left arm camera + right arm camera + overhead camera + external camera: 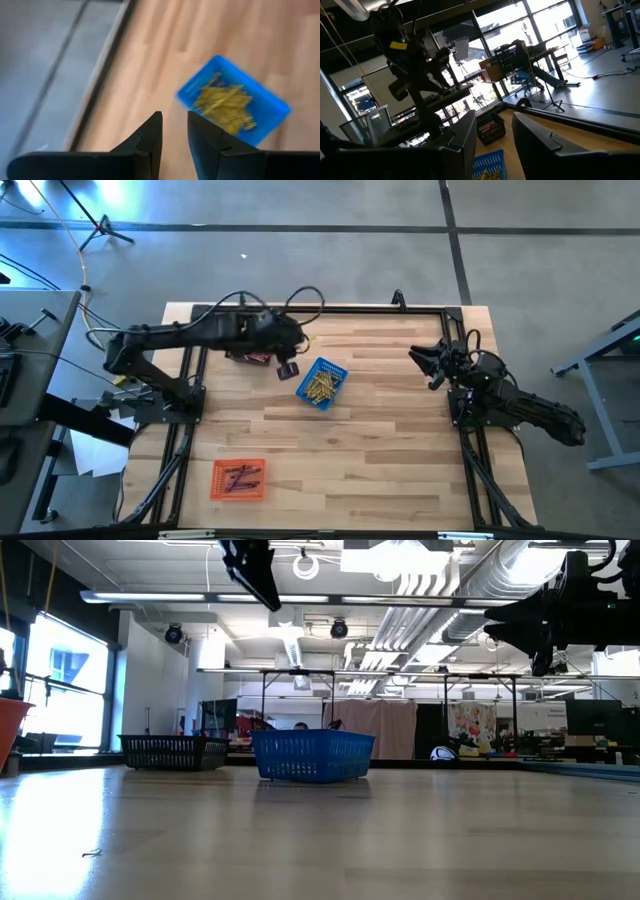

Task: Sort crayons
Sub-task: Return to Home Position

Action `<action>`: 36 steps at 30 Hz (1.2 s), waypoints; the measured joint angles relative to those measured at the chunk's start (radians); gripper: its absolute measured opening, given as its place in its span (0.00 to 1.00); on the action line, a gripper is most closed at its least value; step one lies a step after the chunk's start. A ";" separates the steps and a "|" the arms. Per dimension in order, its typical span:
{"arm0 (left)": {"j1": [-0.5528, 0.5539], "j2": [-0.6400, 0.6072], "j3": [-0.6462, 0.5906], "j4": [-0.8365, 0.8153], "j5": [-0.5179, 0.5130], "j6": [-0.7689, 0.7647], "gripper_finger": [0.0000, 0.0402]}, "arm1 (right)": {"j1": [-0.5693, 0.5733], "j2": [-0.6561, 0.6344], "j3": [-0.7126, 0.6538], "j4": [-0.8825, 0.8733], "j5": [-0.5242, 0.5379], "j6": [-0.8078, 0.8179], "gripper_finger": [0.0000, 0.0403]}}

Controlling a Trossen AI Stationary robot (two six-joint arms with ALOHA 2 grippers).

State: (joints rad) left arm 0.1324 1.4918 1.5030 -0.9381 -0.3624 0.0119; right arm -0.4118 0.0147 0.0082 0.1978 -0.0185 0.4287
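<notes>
yellow crayons [321,385]: loose heap in blue basket [334,367], mid-table | dark crayons [241,478]: few, flat in orange basket [216,481]

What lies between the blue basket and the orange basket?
Nothing: in the high view, the stretch of table between the blue basket and the orange basket is bare wood.

You have the left gripper [175,121] above the wooden tabletop [165,55], its jaws a little apart with nothing between them; ahead of them the blue basket [186,98] rests on the wood, holding a heap of yellow crayons [225,105]; a dark rail [106,57] runs along the tabletop's edge; beyond it you see grey floor [45,55].
</notes>
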 joint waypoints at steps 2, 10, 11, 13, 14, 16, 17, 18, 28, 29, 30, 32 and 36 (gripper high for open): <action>0.003 -0.063 -0.114 0.124 0.070 -0.012 0.19 | 0.000 0.000 0.000 0.000 0.000 -0.002 0.28; 0.049 -0.400 -0.571 0.546 0.230 -0.110 0.19 | 0.000 0.000 0.000 -0.012 0.000 -0.001 0.28; 0.059 -0.442 -0.612 0.551 0.229 -0.112 0.19 | 0.000 0.000 0.000 -0.016 0.000 -0.002 0.28; 0.081 -0.522 -0.692 0.547 0.227 -0.113 0.19 | 0.000 0.000 0.000 -0.023 0.000 0.000 0.28; 0.093 -0.563 -0.731 0.544 0.226 -0.113 0.19 | 0.000 0.000 0.000 -0.026 0.000 0.000 0.28; 0.118 -0.648 -0.806 0.546 0.226 -0.113 0.19 | 0.000 0.000 0.000 -0.031 0.000 -0.002 0.28; 0.133 -0.694 -0.844 0.548 0.226 -0.114 0.19 | 0.000 0.000 0.000 -0.033 0.000 0.000 0.28; 0.147 -0.738 -0.882 0.547 0.226 -0.114 0.19 | 0.000 0.000 0.000 -0.033 0.000 0.000 0.28; 0.305 -1.156 -1.132 0.449 0.225 -0.114 0.19 | 0.000 0.000 0.000 -0.042 0.000 -0.002 0.28; 0.329 -1.191 -1.139 0.422 0.226 -0.114 0.19 | 0.000 0.000 0.000 -0.044 0.000 -0.002 0.28; 0.354 -1.222 -1.146 0.408 0.226 -0.114 0.19 | 0.000 0.000 0.000 -0.045 0.000 0.000 0.28; 0.405 -1.281 -1.159 0.395 0.224 -0.114 0.19 | 0.000 0.000 0.000 -0.045 0.000 -0.001 0.28; 0.491 -1.411 -1.181 0.382 0.222 -0.114 0.19 | 0.000 0.000 0.000 -0.045 0.000 -0.001 0.28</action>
State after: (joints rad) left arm 0.6231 0.0807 0.3216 -0.5564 -0.1406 -0.1020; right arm -0.4115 0.0147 0.0082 0.1528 -0.0189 0.4282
